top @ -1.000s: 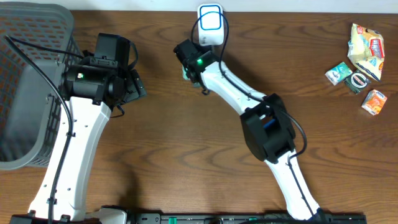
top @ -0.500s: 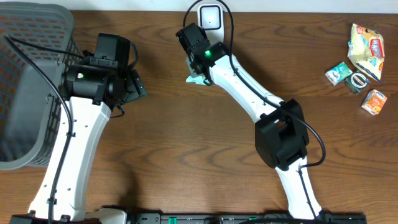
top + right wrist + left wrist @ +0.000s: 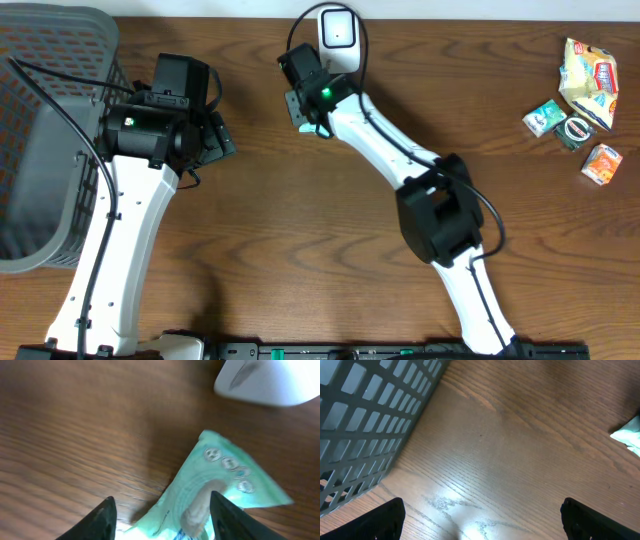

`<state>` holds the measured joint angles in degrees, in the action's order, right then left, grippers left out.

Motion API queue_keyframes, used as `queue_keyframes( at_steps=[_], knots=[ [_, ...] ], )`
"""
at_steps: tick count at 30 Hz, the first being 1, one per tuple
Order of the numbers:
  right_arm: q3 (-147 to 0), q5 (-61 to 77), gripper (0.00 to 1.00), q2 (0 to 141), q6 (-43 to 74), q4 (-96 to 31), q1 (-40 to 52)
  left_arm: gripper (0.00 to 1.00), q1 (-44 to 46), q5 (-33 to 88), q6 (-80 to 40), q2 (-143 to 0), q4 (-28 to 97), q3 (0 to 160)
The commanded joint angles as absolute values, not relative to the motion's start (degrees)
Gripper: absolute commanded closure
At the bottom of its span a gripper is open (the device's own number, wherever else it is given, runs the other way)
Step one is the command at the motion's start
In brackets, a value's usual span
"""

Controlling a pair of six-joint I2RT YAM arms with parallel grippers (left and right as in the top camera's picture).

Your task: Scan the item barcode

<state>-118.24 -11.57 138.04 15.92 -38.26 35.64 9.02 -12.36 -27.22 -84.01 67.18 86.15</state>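
Fig.: green packet [image 3: 225, 467], pale w/ round printed marks, blurred, lies betw. the right fingers [image 3: 227, 520], just below the white scanner [image 3: 270, 380]. One fingertip overlaps the packet and the other stands clear of its edge, so grip vs. mere straddle cannot be told. Overhead: right arm's wrist [image 3: 305, 95] sits just left of and below the scanner, over the brown wood surface [image 3: 300, 250]. Left fingers [image 3: 380, 522] are spread wide w/ nothing betw. them, over bare wood well left of the scanner; the packet's edge shows at the far right of that view. Grey basket [image 3: 40, 150] far left of scanner. Yellow snack bag [image 3: 588, 75] & small cartons [image 3: 603, 164] far right of scanner
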Motion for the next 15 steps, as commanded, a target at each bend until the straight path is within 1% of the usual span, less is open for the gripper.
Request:
queue_keyframes(
  at_steps=[1, 2, 4, 6, 7, 8, 9, 10, 11, 12, 13, 15],
  knots=[
    [-118.1, -15.2, 0.51, 141.8, 14.1, -38.6, 36.7, 0.02, 8.8, -13.1, -27.7, -84.2, 67.4, 86.1],
    [-118.1, -15.2, 0.55, 142.4, 14.0, -39.0, 36.6, 0.02, 8.8, -13.1, -27.7, -84.2, 67.4, 86.1],
    [-118.1, -16.1, 0.67, 143.0, 14.1, -40.6, 36.6, 0.03, 8.8, -13.1, -27.7, -84.2, 67.4, 86.1],
    [-118.1, -17.5, 0.76, 143.0, 14.0, -42.3, 36.6, 0.02, 8.8, -13.1, -27.7, -84.2, 67.4, 86.1],
    [-118.1, -18.4, 0.85, 143.0, 14.0, -43.3, 36.5, 0.02, 8.8, -13.1, -27.7, -84.2, 67.4, 86.1],
    [-118.1, -19.1, 0.91, 143.0, 14.0, -44.1, 36.5, 0.02, 8.8, -13.1, -27.7, -84.2, 67.4, 86.1],
    [-118.1, -19.9, 0.94, 143.0, 14.0, -45.3, 36.4, 0.03, 8.8, -13.1, -27.7, -84.2, 67.4, 86.1],
    [-118.1, -20.0, 0.92, 143.0, 14.0, -47.2, 36.1, 0.02, 8.8, -13.1, -27.7, -84.2, 67.4, 86.1],
    [-118.1, -20.0, 0.83, 143.0, 14.0, -48.3, 35.9, 0.02, 8.8, -13.1, -27.7, -84.2, 67.4, 86.1],
    [-118.1, -20.0, 0.64, 143.0, 14.0, -50.1, 35.5, 0.02, 8.8, -13.1, -27.7, -84.2, 67.4, 86.1],
    [-118.1, -20.0, 0.64, 143.0, 14.0, -51.0, 35.3, 0.03, 8.8, -13.1, -27.7, -84.2, 67.4, 86.1],
    [-118.0, -20.0, 0.59, 143.2, 14.0, -53.6, 34.9, 0.02, 8.8, -13.1, -27.7, -84.2, 67.4, 86.1]
  ],
)
